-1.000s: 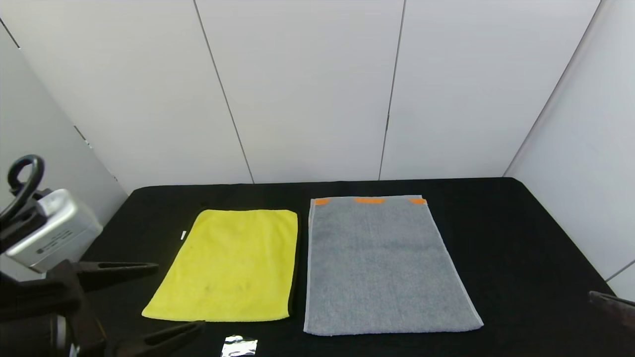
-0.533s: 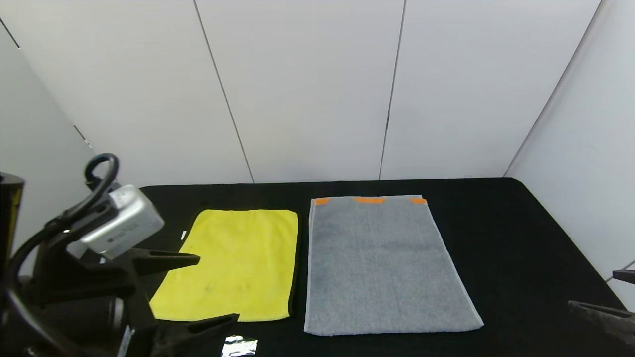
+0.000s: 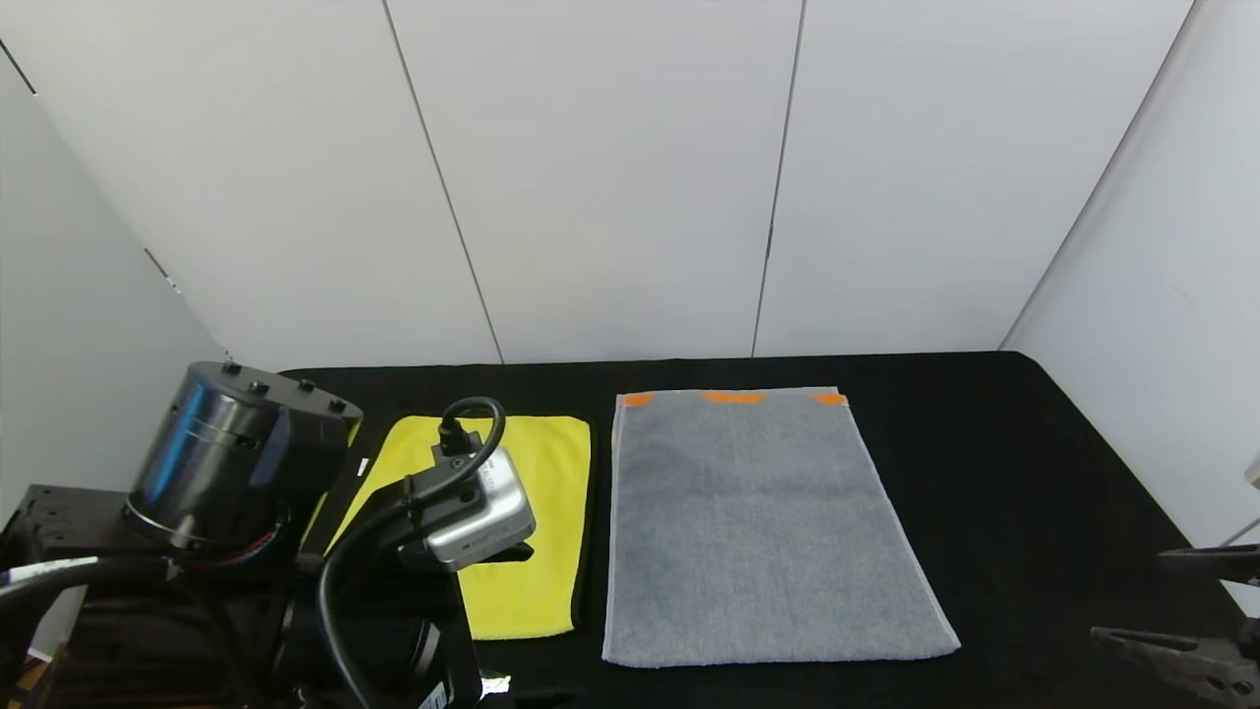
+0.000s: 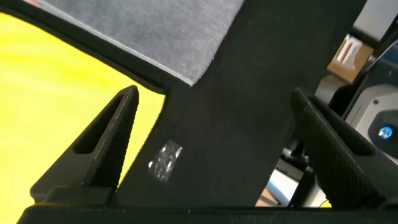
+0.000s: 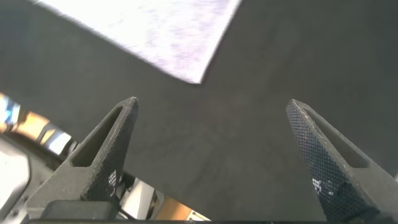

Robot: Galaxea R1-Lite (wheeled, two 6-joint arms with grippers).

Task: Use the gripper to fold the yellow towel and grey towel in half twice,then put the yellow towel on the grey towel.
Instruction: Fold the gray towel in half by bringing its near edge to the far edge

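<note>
The near edge of the bright yellow fluffy microfibre towel (image 4: 50, 87) is being straddled by the wide-spread left gripper (image 4: 214, 124), the nearer claw; the right gripper (image 5: 211, 124), likewise spread, is hanging well off by the large grey terry towel (image 3: 758, 522).

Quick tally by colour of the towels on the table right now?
Yellow: 1, the yellow towel, lying flat, partly hidden by the left arm.
Grey: 1, the grey towel, lying flat beside it.
Total: 2
</note>
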